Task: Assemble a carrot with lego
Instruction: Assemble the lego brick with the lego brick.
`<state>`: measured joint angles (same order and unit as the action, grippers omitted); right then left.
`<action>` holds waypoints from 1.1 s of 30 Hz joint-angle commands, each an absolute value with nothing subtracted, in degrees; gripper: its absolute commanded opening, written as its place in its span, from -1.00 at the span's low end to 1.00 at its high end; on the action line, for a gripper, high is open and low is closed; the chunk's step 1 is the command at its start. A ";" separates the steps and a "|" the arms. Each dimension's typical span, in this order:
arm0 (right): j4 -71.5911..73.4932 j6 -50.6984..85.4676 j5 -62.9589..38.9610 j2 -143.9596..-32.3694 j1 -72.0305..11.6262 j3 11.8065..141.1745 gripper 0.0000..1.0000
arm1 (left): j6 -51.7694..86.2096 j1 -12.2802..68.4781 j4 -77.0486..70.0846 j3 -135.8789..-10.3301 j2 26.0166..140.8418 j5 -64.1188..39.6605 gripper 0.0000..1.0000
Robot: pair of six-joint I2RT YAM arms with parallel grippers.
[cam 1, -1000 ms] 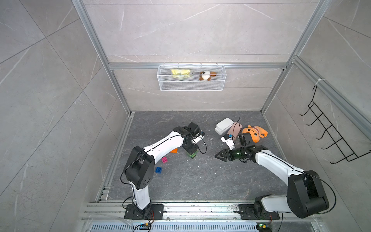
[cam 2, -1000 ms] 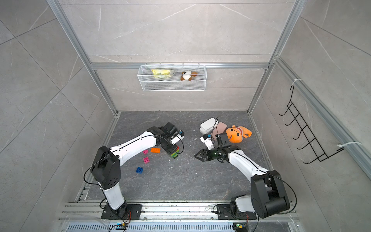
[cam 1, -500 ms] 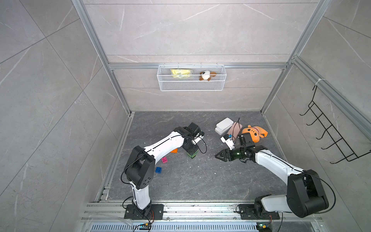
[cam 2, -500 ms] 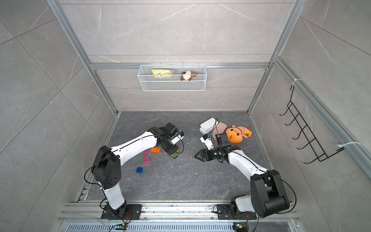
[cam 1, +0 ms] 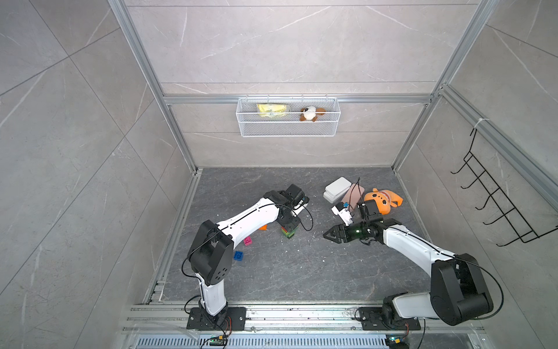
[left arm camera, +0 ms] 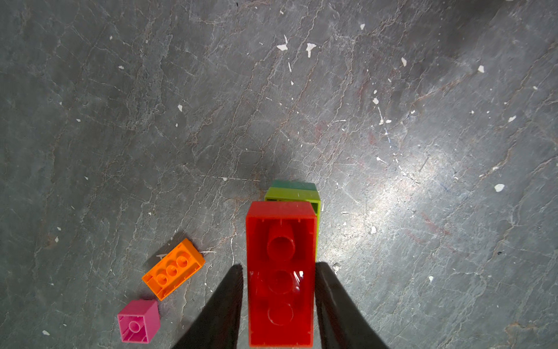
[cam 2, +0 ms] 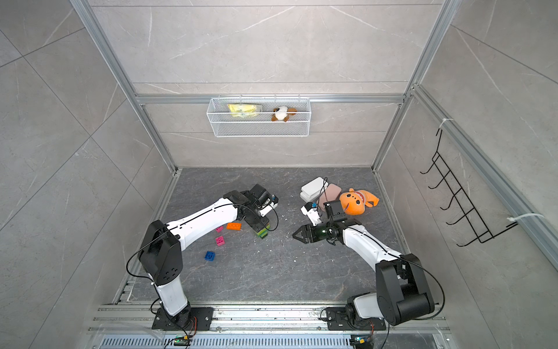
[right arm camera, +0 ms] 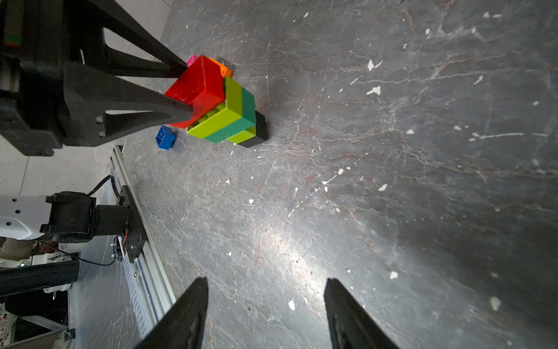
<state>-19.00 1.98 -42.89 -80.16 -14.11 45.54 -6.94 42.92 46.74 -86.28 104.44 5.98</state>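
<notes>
The carrot (cam 1: 288,233) stands left of centre on the floor (cam 1: 287,272). In the right wrist view (right arm camera: 229,117) it is a stack with black at the bottom, then lime and dark green layers, and a red brick (left arm camera: 280,272) on top with its hollow underside up. The left gripper (right arm camera: 188,87) comes down over it, with one finger along each long side of the red brick. I cannot tell whether they clamp it or sit just off it.

Just beside the stack, toward the left wall, lie an orange brick (cam 2: 234,226), two pink bricks (cam 2: 220,240) and, nearer the front, a blue brick (cam 2: 210,256), all apart from one another.

The right gripper (cam 1: 327,235) hovers low to the right of the stack and points at it. Its fingers are spread apart, with nothing between them.

The floor is dark grey stone-look sheet, veined and flecked with white chips. Its middle and front lie bare as far as the front rail (cam 1: 287,314). At the right rear sit white cases (cam 1: 338,187), a pink case (cam 1: 354,193) and an orange plush toy (cam 1: 382,201).

Grey tiled walls in aluminium framing close three sides. A wire basket (cam 1: 288,130) hangs on the back wall and black hooks (cam 1: 495,208) on the right one.
</notes>
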 commanded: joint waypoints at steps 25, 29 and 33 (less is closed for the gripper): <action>-20.20 2.10 -43.24 -80.02 -14.03 46.45 0.28 | -5.01 43.56 48.41 -87.65 106.34 6.99 -0.33; -20.21 2.14 -43.24 -79.98 -14.06 46.49 0.28 | -5.01 43.54 48.50 -87.70 106.27 6.95 -0.39; -20.30 2.10 -43.16 -79.89 -13.96 46.44 0.28 | -4.86 43.57 48.34 -87.78 105.73 6.33 -0.49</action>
